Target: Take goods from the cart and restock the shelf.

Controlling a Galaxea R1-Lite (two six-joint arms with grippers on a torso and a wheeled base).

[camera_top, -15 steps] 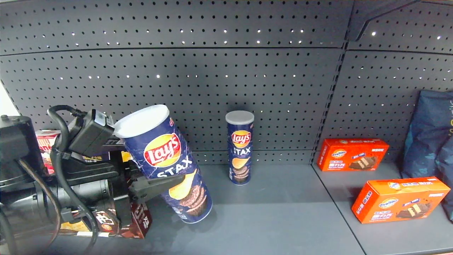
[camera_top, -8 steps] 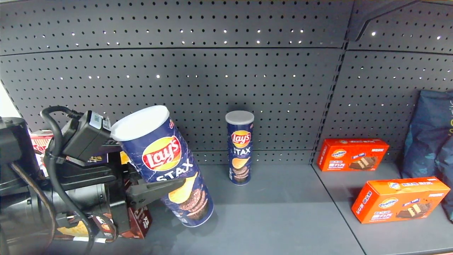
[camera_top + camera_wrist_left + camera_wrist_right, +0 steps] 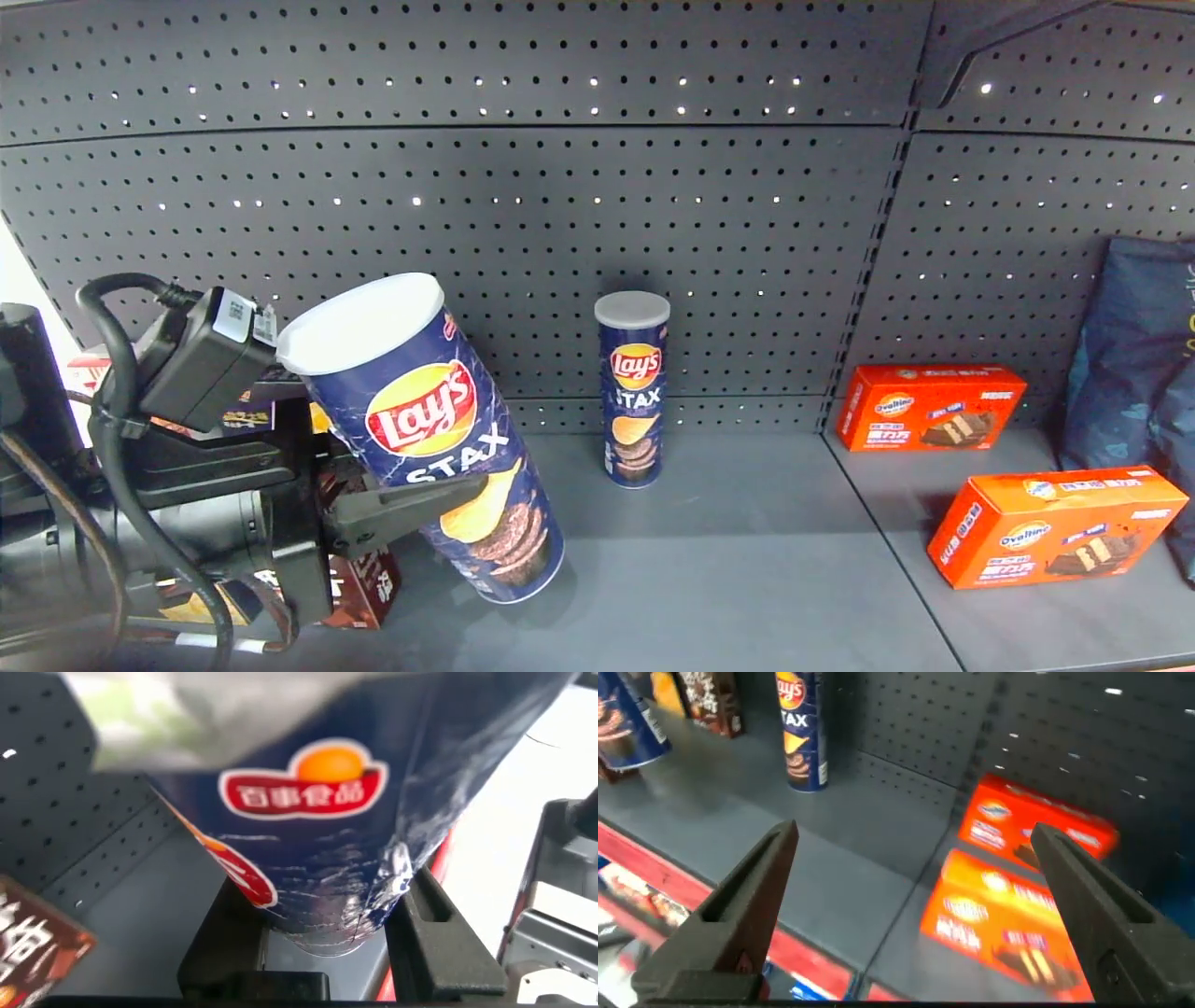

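My left gripper is shut on a tall blue chip can with a white lid, gripping its lower half. The can leans with its lid to the left, and its base is at or just above the grey shelf board. From the left wrist, the can sits between the dark fingers of the left gripper. A second, smaller-looking blue can stands upright against the pegboard, right of the held one. My right gripper is open in front of the shelf, with that standing can far off.
Two orange boxes lie on the right shelf section, with dark blue bags beyond them. Brown snack boxes stand behind my left arm. Bare shelf lies between the two cans and the orange boxes. The pegboard closes off the back.
My left arm has drawn slightly left with the can. The can leans a little more. The standing can and boxes have not moved.
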